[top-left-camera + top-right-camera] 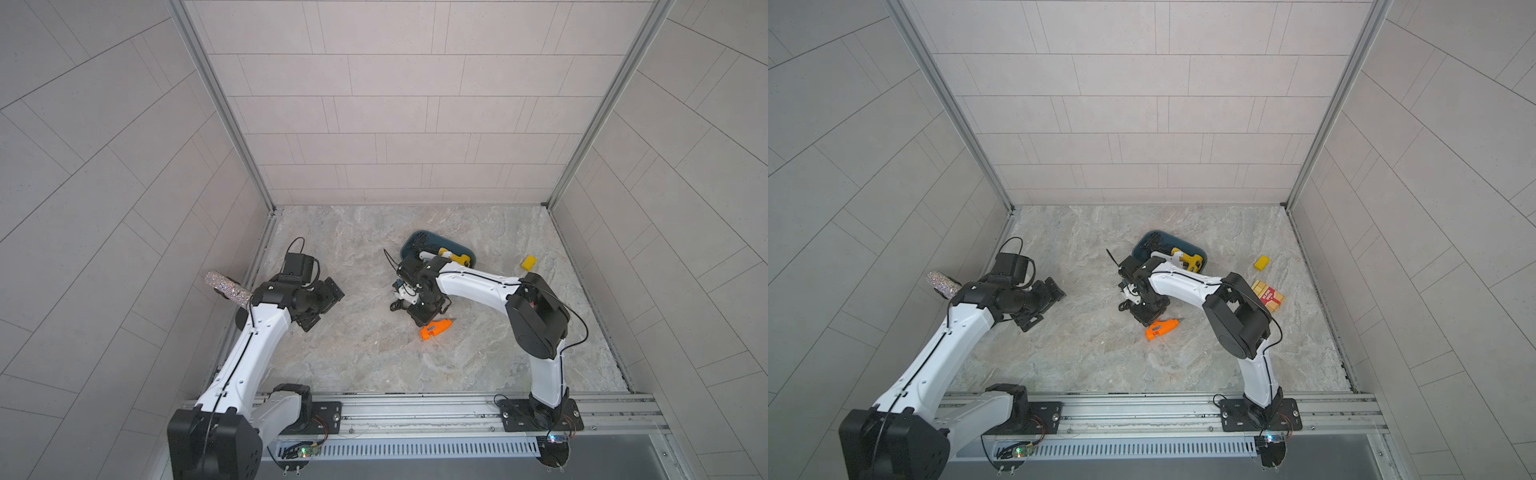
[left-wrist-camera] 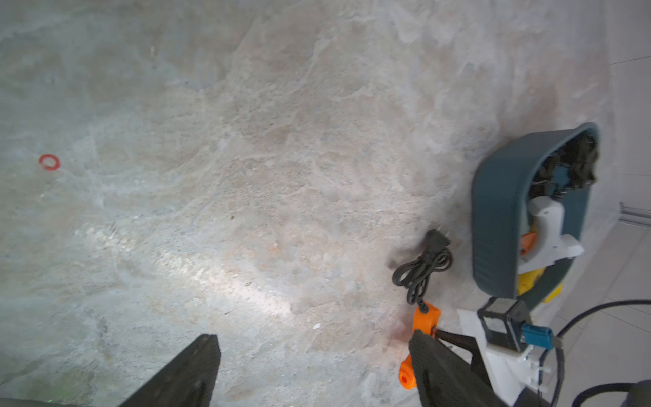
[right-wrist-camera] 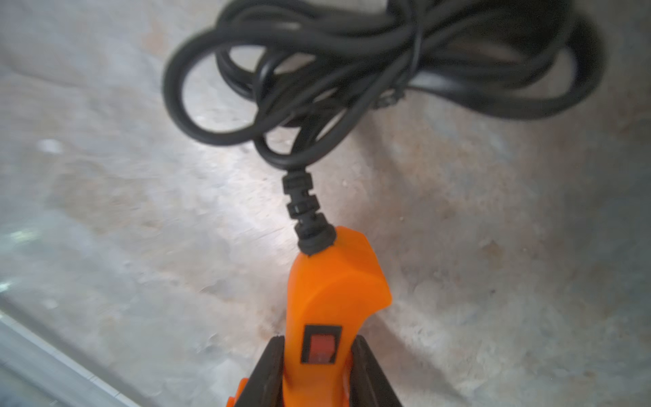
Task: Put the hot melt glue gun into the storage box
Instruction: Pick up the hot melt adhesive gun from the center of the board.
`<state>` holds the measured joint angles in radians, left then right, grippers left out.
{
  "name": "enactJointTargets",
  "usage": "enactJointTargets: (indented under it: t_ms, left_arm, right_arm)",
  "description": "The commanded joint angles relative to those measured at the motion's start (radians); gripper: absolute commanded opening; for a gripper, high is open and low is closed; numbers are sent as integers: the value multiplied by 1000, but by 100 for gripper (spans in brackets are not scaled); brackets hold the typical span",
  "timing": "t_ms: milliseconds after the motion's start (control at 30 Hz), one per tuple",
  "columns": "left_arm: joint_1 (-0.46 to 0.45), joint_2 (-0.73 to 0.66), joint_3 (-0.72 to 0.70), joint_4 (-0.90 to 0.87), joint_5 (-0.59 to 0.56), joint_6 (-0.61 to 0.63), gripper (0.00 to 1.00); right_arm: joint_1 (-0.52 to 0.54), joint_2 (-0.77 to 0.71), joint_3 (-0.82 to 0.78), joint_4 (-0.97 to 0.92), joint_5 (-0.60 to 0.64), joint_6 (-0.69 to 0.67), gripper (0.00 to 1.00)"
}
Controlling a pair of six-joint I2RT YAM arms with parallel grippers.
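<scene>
Right gripper pinches the orange glue gun by its handle!

Jaws pressed on both sides of the handle at the switch. The gun is near the storage box but outside it, on the robot's side, with its handle and the coiled black cord pointing boxward. So the carry looks short. The left gripper hangs spread wide and empty, well away from the box.

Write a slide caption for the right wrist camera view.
Right claw grips the orange glue gun by its handle, its black cord bundled on the stone-patterned table.
</scene>
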<state>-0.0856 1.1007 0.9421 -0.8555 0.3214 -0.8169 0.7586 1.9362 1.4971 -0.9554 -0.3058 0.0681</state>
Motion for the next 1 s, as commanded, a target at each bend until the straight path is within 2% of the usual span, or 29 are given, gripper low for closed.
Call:
enactJointTargets:
  t_ms: [0, 133, 233, 333, 433, 467, 500, 600, 633, 667, 767, 967]
  left_arm:
    - [-5, 22, 88, 27, 71, 60, 92]
    - [-24, 59, 154, 85, 197, 45, 92]
    - [-40, 81, 167, 180, 332, -13, 92]
    - [-55, 75, 150, 334, 435, -126, 92]
    - [-63, 70, 110, 509, 509, -282, 92]
    - [-70, 73, 100, 559, 525, -329, 92]
    - [-81, 73, 91, 598, 535, -366, 92]
    - [-129, 82, 77, 645, 537, -421, 92]
    - [-149, 86, 68, 660, 535, -437, 92]
    - [-170, 91, 52, 685, 531, -458, 92]
    - [-215, 97, -9, 763, 517, -517, 92]
    - [-217, 81, -78, 805, 433, -563, 88]
  right_arm:
    - [-44, -124, 63, -88, -264, 29, 10]
    - [-147, -196, 55, -52, -607, 111, 5]
    - [-225, -245, -7, 77, -848, 232, 2]
    - [-265, -298, -158, 425, -1006, 528, 0]
    - [-264, -335, -274, 766, -1065, 786, 0]
    - [-266, -343, -324, 922, -1077, 913, 0]
    - [-265, -347, -387, 1175, -1082, 1093, 0]
    - [-278, -254, -529, 2132, -1008, 1796, 0]
    - [-283, -201, -520, 2336, -989, 1973, 0]
    - [-284, -171, -501, 2367, -999, 2024, 0]
    - [-284, -158, -465, 2367, -992, 2019, 0]
    - [-284, -158, -460, 2368, -971, 2025, 0]
